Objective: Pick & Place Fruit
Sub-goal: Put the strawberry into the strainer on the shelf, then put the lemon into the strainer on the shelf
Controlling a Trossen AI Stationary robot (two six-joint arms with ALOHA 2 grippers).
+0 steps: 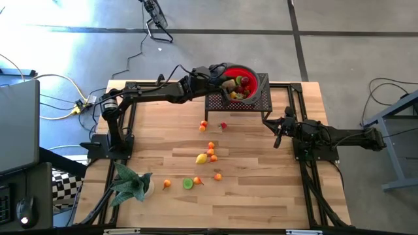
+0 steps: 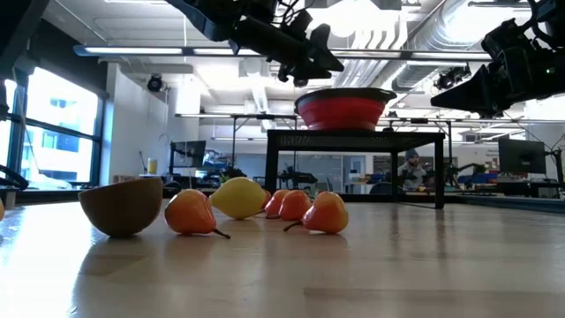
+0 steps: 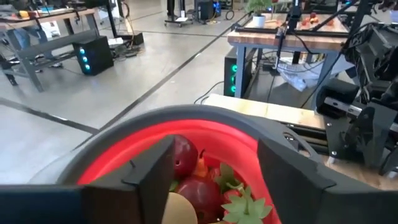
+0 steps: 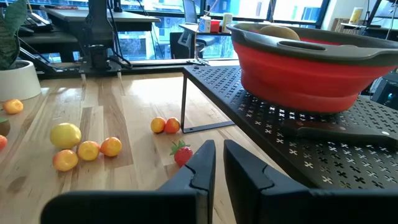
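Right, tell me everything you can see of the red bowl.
The bowl is round, bright red with a dark grey rim, and looks like soft plastic or silicone. It sits upright on a black perforated metal rack at the table's far edge. Inside lie fruit: dark-red pieces, a leafy strawberry, a tan one. The left gripper hangs open just above it.

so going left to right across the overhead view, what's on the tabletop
green leafy plant → orange fruit → kiwi half → lemon → strawberry → red bowl on the black rack → right gripper
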